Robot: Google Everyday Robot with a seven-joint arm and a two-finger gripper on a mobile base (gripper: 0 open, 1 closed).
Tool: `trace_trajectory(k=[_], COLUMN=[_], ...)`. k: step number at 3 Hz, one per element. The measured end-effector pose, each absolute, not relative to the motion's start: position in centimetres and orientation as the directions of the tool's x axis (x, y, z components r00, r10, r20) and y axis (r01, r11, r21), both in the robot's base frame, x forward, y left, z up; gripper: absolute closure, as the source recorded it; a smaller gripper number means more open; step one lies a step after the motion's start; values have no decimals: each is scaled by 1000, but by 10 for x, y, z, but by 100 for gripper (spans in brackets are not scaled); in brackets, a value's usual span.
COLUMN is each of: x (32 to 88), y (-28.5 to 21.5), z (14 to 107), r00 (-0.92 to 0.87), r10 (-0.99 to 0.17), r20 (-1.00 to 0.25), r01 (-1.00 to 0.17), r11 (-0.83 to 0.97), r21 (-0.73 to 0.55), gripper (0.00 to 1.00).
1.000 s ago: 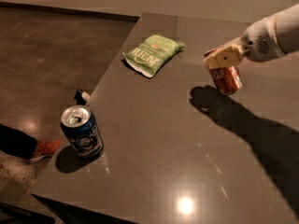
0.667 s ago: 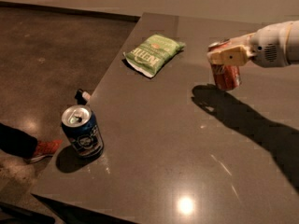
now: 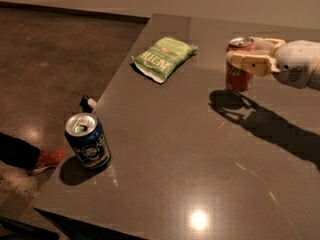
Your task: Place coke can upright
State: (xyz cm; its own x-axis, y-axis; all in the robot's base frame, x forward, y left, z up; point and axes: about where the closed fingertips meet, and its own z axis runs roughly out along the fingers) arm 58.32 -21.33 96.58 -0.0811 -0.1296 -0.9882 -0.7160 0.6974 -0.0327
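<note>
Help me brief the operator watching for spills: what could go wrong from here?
The gripper holds the coke can upright, apparently just above the table; releasing before it touches down could tip it. The jaws clasp its upper half, so pulling away sideways might drag it over.

Dim, warm light falls from above and the far side, so the gripper, clasped round the coke can over the table's far right, throws a dark, clear-edged shadow on the tabletop, toward the camera. A small round glare spot shines near the front edge. The blue can casts a short shadow to its front left, and the floor lies in gloom with a faint sheen.
</note>
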Motion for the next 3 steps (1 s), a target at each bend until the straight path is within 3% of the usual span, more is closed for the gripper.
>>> trace_trajectory(k=[2,3], x=[570,566], y=[-222,-219], z=[940,934], r00=[-25,21], r10=[-68,-65], r20=[-997,-998], r01=[-736,-739], r11=[677,671], r21=[-28,-59], gripper=[99,70])
